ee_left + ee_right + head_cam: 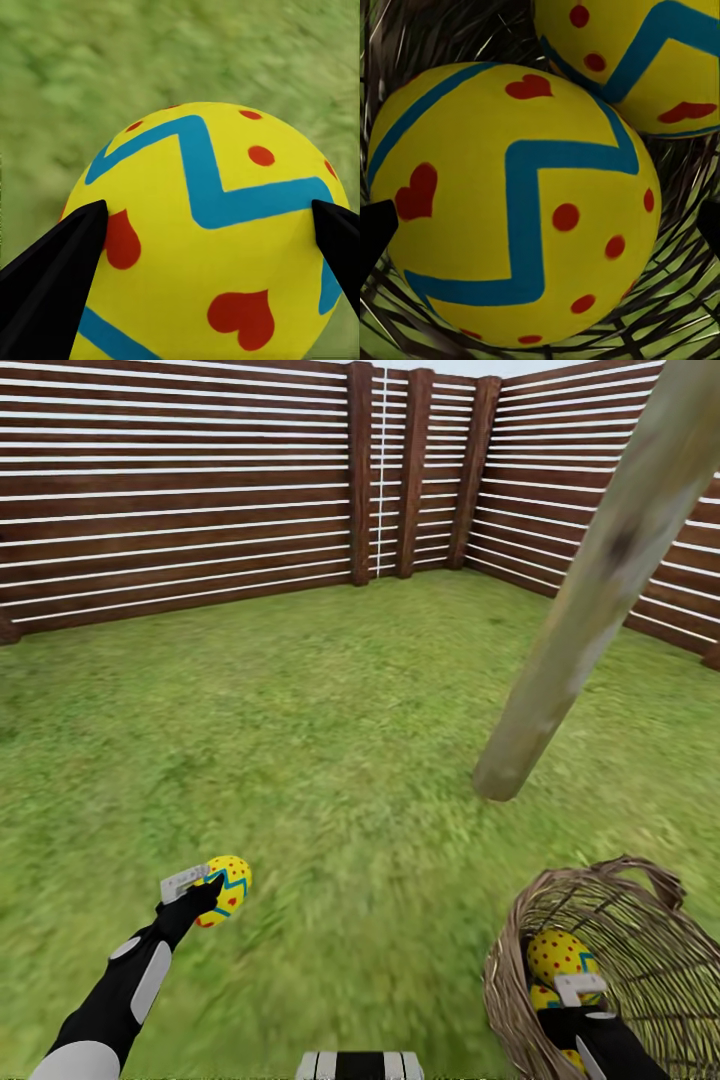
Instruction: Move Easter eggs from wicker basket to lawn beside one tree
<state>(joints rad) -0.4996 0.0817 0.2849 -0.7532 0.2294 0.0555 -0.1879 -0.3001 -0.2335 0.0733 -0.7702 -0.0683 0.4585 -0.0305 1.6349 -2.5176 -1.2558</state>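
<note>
Looking at the grass, what do you see?

– The left gripper [212, 890] is pinching one egg [226, 888]. In the left wrist view its two black fingers [56, 262] press on both sides of the yellow egg [206, 240], which has blue zigzags and red hearts and dots. The egg is held up over the lawn [330, 710].

– Where are the other eggs?

– They are down in the wicker basket [640, 950], low on the right side. It is tipped so you can see into its mouth. I can see two eggs [560, 955] inside from the head view, one above the other. In the right wrist view a big egg [510, 202] lies on the woven bottom, and a second egg [660, 60] touches it.

– What is the right gripper doing?

– The right gripper [582, 992] reaches into the basket, just by the eggs. Its finger tips [373, 229] sit spread apart, one on each side of the big egg. I cannot tell if they touch it.

– Is there something close by?

– Yes, a tree trunk [590, 580], pale and thin, meets the grass just behind the basket. Between the left gripper and the trunk is only grass. A brown slat fence [180, 490] runs along the back and turns a corner.
</note>
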